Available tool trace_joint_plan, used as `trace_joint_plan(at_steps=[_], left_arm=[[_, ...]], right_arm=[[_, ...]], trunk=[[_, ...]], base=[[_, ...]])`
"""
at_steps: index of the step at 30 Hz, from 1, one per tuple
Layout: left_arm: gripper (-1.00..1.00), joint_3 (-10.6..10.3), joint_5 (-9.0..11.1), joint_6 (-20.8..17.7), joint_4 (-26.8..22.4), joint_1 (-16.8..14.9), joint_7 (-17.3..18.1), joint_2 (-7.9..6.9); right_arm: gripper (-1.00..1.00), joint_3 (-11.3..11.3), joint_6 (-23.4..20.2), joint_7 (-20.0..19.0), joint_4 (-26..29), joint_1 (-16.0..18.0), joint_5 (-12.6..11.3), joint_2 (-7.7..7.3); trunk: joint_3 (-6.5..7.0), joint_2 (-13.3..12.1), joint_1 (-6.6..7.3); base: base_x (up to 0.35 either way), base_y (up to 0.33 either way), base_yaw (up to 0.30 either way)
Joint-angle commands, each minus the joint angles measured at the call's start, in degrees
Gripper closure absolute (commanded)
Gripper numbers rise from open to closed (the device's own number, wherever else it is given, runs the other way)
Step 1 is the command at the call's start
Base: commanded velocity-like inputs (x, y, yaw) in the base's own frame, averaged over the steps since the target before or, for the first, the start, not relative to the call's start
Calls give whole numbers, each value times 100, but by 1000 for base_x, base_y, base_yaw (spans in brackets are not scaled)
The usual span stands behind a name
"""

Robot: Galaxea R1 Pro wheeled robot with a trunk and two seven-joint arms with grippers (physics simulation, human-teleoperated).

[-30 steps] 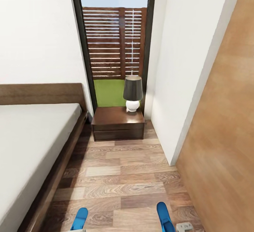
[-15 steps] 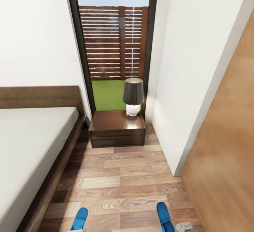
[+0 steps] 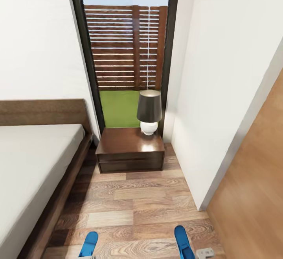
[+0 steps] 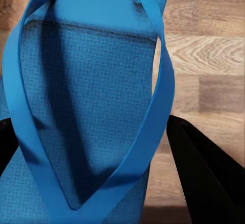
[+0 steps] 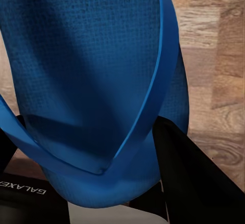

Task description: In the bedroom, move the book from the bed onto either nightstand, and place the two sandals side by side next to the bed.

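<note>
You carry one sandal clamped in the left gripper and, apparently, the other in the right gripper; sandals unplaced, bed beside you.

I can read one word here, upside down. "GALAXEA" sits in white on the black gripper body.

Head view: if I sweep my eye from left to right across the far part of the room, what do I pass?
The bed → the nightstand → the lamp on its right rear corner → the white wall → the brown wooden panel.
</note>
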State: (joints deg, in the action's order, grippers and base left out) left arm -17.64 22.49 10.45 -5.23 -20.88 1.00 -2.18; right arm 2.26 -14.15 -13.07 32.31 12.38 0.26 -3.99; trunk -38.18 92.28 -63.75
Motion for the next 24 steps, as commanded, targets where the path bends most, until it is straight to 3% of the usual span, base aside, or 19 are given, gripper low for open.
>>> trace_joint_plan(at_steps=[1, 9, 24], left_arm=[[100, -46, 53, 17, 4, -4, 14, -2], [100, -46, 53, 18, 4, -4, 14, -1], [100, -46, 53, 18, 4, -4, 14, -1]], right_arm=[[100, 20, -35, 6, 12, 1, -8, -5], [100, 25, -35, 6, 12, 1, -8, -5], [100, 29, -35, 10, 12, 1, -8, -5]], trunk=[[-5, 2, -3], [-5, 2, -3], [-5, 2, -3]], base=[[337, 0, 53], [337, 0, 134], [281, -102, 271]])
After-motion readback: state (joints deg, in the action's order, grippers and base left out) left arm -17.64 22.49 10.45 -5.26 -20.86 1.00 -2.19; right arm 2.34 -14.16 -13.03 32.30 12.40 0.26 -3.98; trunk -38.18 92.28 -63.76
